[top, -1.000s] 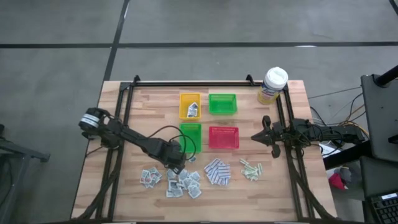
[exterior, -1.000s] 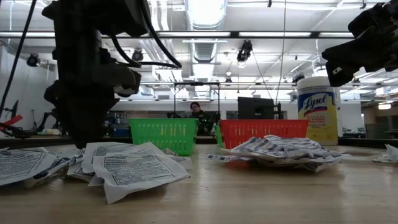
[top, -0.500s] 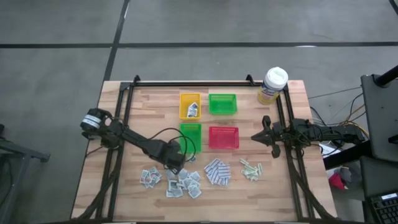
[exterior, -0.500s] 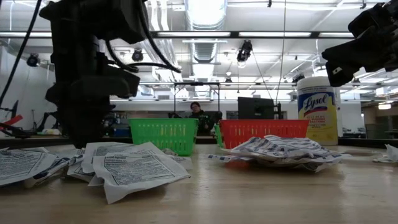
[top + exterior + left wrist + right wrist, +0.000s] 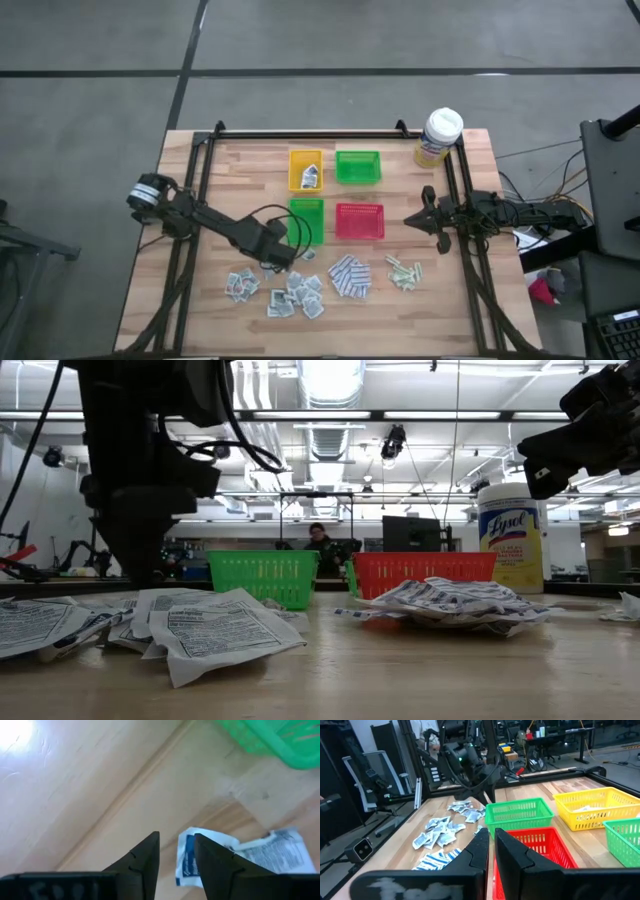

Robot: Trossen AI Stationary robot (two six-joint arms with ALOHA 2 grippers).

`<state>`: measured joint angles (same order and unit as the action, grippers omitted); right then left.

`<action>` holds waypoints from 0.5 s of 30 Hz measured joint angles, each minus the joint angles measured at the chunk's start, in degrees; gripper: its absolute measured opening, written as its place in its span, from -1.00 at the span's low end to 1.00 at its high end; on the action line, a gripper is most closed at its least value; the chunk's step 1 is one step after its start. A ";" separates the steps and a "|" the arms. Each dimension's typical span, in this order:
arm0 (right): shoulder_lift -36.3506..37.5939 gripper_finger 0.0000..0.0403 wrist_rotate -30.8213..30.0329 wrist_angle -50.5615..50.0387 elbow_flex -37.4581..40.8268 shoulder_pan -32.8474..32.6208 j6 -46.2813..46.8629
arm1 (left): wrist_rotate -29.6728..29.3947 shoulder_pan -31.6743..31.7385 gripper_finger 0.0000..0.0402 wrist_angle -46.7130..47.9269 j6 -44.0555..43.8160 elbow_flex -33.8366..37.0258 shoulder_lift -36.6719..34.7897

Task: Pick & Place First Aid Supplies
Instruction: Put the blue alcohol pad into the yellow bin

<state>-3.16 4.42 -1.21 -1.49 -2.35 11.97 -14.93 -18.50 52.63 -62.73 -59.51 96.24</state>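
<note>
Left end effector (image 5: 290, 254) raised, seemingly empty.

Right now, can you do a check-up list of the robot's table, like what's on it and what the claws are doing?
Surface: wooden table, framed by dark rails.
Job's things: white-grey sachets scattered near the front edge; blue-and-white pads piled beside them; pale green strips further right; a few packets lie in the yellow tray.
Clutter: two green trays, a red tray, a yellow canister at the back corner.
Grippers: left gripper open just above the sachets, holding nothing; right gripper shut, empty, waiting at the table's right side.
Cables: black loop on the left arm; wires off the right edge.
Surroundings: grey floor; a person sits far behind.
</note>
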 joint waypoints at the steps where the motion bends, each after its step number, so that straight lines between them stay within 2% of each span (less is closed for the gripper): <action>1: 0.00 -0.86 0.00 0.00 -0.01 -0.01 0.00 | 0.52 0.00 -0.35 0.34 -0.06 -0.34 -0.09; 9: 0.00 -0.86 -0.02 0.00 -0.01 -0.01 -0.01 | 5.41 -0.04 -0.35 0.34 -0.18 -0.06 -0.17; 15: 0.00 -0.86 0.00 0.00 0.01 0.00 -0.02 | 5.90 -0.04 -0.35 -0.31 -0.28 0.60 0.51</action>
<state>-3.16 4.43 -1.21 -1.48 -2.35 11.95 -9.03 -18.55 52.32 -63.01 -58.92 96.75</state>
